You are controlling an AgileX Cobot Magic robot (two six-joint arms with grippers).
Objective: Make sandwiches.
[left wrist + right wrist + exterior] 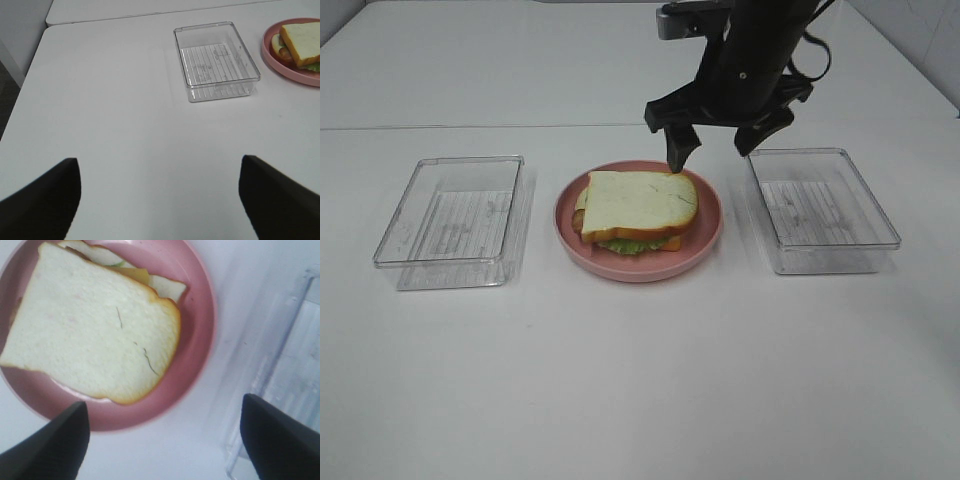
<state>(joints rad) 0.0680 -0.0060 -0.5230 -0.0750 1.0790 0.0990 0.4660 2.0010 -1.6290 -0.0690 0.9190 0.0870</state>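
The toy sandwich (pixel 638 208), a stack with a white, orange-crusted bread slice on top and green ruffled lettuce and yellow cheese peeking out below, lies on the round pink plate (pixel 708 232) in the middle of the white table (pixel 640 380). The right claw (pixel 718 140) hangs above the plate's far right edge with its black fingers spread wide and nothing between them; one fingertip (pixel 678 152) points down just beyond the sandwich's far corner, not visibly touching it. From the right wrist camera the top slice (pixel 95 330) fills most of the plate (pixel 195 345), ahead of the open claw (pixel 165 440). The left claw (pixel 160 195) is also open and empty, over bare table, well apart from the sandwich (pixel 302 45). A clear rectangular plastic tray (pixel 450 215) sits left of the plate, another (pixel 825 205) to its right.
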